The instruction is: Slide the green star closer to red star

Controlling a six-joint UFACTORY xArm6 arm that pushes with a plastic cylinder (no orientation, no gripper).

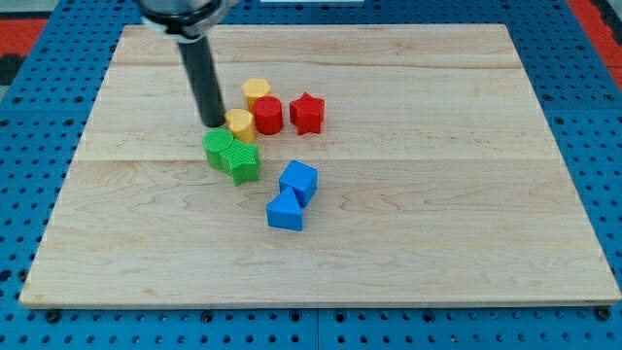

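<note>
Sitting near the middle of the table (pixel 466 146), a bit toward the view's left, is the green star (pixel 242 160). A second green block (pixel 219 148) touches it on the view's left; it is round. The red star (pixel 307 113) is up and to the view's right, apart from the green star. A red round block (pixel 268 115) is just beside the red star. Two yellow blocks are close by, one (pixel 256 92) above the red round block and one (pixel 239 124) beside my tip (pixel 213 124). My tip stands just above the green blocks. Two blue blocks (pixel 298 181) (pixel 286 210) touch each other below. The table is pale wood on a blue board with holes (pixel 19 146). I have no jaws, only a dark rod, holding nothing.
</note>
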